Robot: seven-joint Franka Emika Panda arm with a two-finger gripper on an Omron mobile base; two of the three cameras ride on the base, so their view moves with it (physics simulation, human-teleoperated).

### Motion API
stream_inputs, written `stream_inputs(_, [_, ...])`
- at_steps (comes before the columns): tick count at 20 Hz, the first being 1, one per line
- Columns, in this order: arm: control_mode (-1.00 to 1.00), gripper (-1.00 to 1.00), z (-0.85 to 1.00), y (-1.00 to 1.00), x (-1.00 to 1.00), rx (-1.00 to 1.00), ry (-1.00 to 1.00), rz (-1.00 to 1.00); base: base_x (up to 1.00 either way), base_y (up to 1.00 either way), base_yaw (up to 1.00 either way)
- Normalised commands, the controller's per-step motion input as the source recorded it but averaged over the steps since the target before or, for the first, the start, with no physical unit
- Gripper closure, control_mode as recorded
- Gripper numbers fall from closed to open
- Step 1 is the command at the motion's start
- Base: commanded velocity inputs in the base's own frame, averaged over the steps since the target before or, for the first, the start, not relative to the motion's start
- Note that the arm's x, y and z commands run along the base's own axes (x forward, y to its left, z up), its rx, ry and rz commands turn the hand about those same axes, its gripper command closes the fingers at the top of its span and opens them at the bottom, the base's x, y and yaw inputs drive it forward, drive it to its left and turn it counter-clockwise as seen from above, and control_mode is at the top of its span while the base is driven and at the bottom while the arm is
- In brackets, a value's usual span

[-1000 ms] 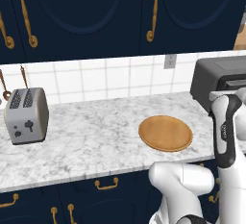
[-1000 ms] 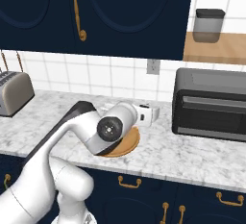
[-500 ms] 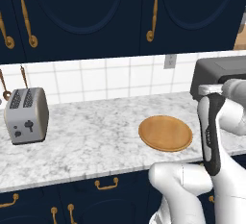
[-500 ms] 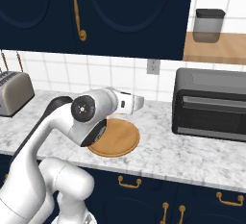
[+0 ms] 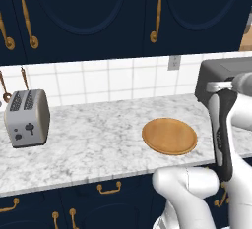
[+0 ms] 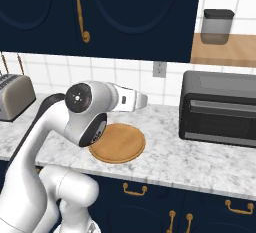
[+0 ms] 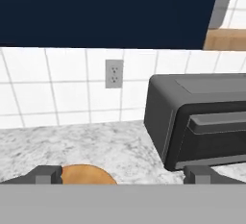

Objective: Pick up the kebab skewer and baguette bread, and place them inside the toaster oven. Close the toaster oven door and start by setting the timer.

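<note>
Gripper [image 7: 123, 179] wide open, empty, raised above the table [image 5: 88, 144] and looking toward the toaster oven [image 6: 220, 108]. Oven sits at the table's right end against the tiled wall, door [image 6: 219, 122] shut, handle bar [image 7: 218, 120] across the top of the front. Wooden plate [image 5: 169, 136] mid-table is bare. Can't locate the kebab skewer or baguette bread from these views. Silver toaster [image 5: 26, 117] far left, not relevant.

Handling guess: door is stiff and hinged, take the bar at its middle and pull straight. Skewer likely light, thin, rolls; pinch across a meat chunk. Baguette light, crusty; grip mid-length across the narrow width, moderate squeeze.
</note>
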Motion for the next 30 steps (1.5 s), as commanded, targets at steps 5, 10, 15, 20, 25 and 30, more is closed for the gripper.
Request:
stream_inputs(5, [1.00,-1.00,-0.02,0.04,-0.15,0.00,0.00,0.00,-0.15,0.01,0.00])
stream_inputs(10, [1.00,-1.00,0.00,0.00,0.00,0.00,0.00,0.00,-0.40,-0.44,0.00])
stream_inputs(15, [1.00,-1.00,0.00,0.00,0.00,0.00,0.00,0.00,-0.01,-0.63,0.00])
stream_inputs(20, [1.00,-1.00,0.00,0.00,0.00,0.00,0.00,0.00,0.02,-0.54,0.00])
stream_inputs(25, [1.00,-1.00,0.00,0.00,0.00,0.00,0.00,0.00,0.14,-0.42,0.00])
stream_inputs(30, [1.00,-1.00,0.00,0.00,0.00,0.00,0.00,0.00,0.30,-0.34,0.00])
